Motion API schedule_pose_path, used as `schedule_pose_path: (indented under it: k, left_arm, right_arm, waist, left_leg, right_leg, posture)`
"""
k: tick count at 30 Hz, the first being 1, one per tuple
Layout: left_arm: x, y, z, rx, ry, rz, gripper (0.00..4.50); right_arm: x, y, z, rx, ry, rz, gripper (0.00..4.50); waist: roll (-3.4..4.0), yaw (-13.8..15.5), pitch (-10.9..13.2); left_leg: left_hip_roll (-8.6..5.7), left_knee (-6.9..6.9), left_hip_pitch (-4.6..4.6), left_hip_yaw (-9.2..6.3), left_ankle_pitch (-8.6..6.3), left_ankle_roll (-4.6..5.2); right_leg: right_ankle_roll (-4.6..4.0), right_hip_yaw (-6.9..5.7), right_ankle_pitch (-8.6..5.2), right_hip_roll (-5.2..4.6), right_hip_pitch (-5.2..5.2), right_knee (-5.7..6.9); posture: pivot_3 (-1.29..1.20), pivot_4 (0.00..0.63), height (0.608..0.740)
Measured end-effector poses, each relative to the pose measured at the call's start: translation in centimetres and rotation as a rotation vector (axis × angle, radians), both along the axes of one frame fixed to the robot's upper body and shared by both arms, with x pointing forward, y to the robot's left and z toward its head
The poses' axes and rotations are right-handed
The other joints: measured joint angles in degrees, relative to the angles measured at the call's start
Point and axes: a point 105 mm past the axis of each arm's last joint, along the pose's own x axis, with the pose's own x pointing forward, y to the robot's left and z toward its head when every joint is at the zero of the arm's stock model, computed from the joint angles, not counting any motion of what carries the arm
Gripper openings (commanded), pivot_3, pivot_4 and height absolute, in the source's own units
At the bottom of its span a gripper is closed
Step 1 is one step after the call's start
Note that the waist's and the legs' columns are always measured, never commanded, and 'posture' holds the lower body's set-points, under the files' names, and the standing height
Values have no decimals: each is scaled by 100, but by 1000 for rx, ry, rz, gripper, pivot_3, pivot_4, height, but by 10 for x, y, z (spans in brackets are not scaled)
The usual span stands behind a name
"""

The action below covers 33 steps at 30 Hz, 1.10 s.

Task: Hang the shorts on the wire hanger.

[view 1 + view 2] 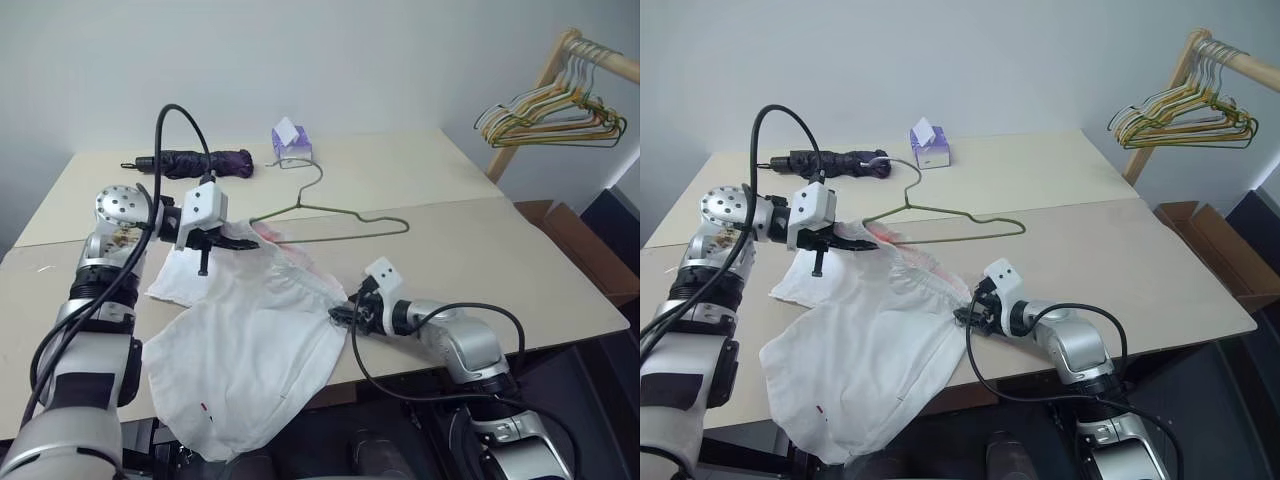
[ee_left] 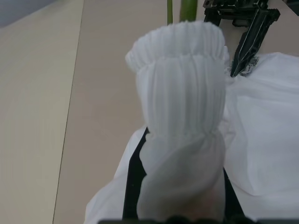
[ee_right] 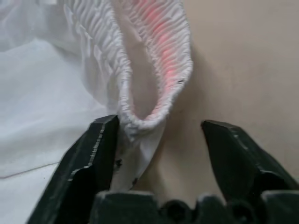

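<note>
The white shorts (image 1: 250, 340) lie spread on the table, one leg hanging over the front edge. My left gripper (image 1: 240, 240) is shut on the gathered waistband (image 2: 180, 93) and holds that end lifted off the table. My right gripper (image 1: 338, 315) is low at the other end of the waistband and stands open. The folded band end (image 3: 154, 70) sits between its fingers (image 3: 93, 154) and brushes one of them. The thin olive wire hanger (image 1: 340, 215) is tilted up off the table with its left end inside the waistband at my left gripper, its hook toward the back.
A small purple tissue box (image 1: 291, 143) and a folded dark umbrella (image 1: 200, 162) lie at the back of the table (image 1: 500, 250). A wooden rack with coloured hangers (image 1: 555, 112) stands at the right, above a cardboard box (image 1: 575, 240).
</note>
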Motion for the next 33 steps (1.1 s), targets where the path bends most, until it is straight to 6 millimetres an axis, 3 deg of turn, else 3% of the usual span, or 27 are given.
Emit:
schedule_pose_path:
  k: [6,7,12,16,20,23,33]
  left_arm:
    - [0,0,-1,-2,-1,7,0]
    - [1,0,-1,-3,-2,8,0]
    - [1,1,-1,-4,-6,14,0]
    - [-3,12,-6,25,14,29,0]
    - [-14,29,-23,135,59,17,0]
    - [-18,34,-38,202,78,-1,0]
    - [-9,43,-46,253,56,69,0]
  right_arm:
    - [-3,18,5,91,14,10,149]
    - [-2,18,6,92,14,9,20]
    - [0,13,7,108,18,-9,20]
    - [4,-3,7,86,11,-48,20]
    - [11,-26,11,62,-9,-103,20]
    - [12,-32,14,58,-17,-108,20]
    - [18,-55,33,5,-89,-68,20]
  waist:
    - [0,-7,0]
    - [0,-5,0]
    - [0,-7,0]
    - [0,-18,0]
    - [1,-21,0]
    - [1,-16,0]
    - [0,-9,-1]
  left_leg:
    - [0,0,-1,-3,0,0]
    - [0,0,-1,-2,0,0]
    - [-1,0,-1,-4,0,0]
    - [0,0,-1,-4,0,0]
    - [0,-2,1,-4,0,0]
    - [-1,-1,0,-3,0,0]
    - [-2,-1,-2,-3,0,0]
  right_leg:
    - [0,-2,0,0,0,-1]
    - [0,-2,0,-1,0,-1]
    - [0,-3,0,-1,1,-1]
    - [0,-3,0,-1,-1,0]
    - [0,-3,0,0,0,0]
    - [0,-3,0,0,1,-1]
    - [0,-4,0,-2,2,-3]
  posture:
    - [-50,0,740]
    - [-50,0,740]
    - [-53,2,740]
    - [-55,4,740]
    - [-56,4,740]
    - [-62,4,740]
    - [-70,0,740]
